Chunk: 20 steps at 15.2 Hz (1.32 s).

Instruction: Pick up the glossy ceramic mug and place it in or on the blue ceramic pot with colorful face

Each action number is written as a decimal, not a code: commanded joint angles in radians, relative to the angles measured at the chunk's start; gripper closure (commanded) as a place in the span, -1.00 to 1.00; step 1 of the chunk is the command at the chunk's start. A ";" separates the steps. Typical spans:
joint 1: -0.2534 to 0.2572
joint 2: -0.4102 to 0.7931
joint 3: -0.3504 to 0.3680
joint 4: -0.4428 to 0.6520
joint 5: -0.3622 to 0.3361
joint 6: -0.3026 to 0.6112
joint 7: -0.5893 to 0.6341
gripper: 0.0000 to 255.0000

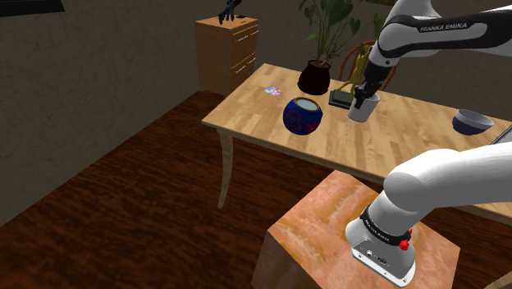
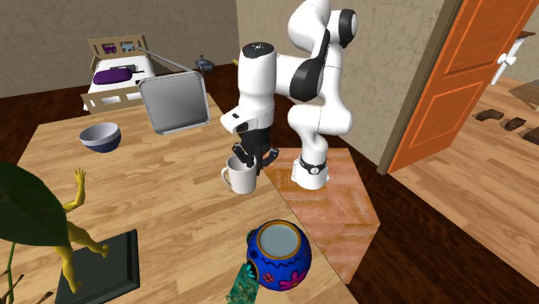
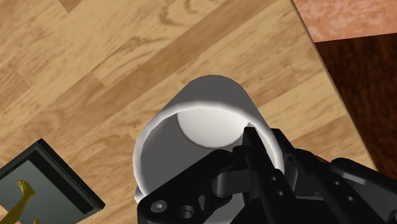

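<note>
Black two-finger gripper (image 3: 264, 145) is pointing down and clamping the side wall of the white mug (image 3: 207, 124), with one finger sitting inside the cup and the other outside. The glossy mug is hanging or standing directly under the gripper, over the wooden table (image 1: 410, 144) near the edge by the stand (image 2: 332, 203). The blue pot (image 1: 303, 116), painted with a coloured face, is resting apart from the mug, toward the shoulder view's left. The arm (image 1: 443, 33) is showing the lettering "FRANKA EMIKA".
</note>
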 commanded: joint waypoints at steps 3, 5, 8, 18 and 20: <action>0.005 -0.005 0.012 0.050 0.010 -0.055 -0.002 1.00; 0.007 -0.006 0.017 0.076 0.015 -0.082 -0.004 1.00; 0.009 -0.007 0.024 0.115 0.022 -0.122 -0.007 1.00; 0.050 0.074 0.074 0.265 0.072 -0.199 0.036 1.00; 0.070 0.126 0.096 0.306 0.094 -0.193 0.066 1.00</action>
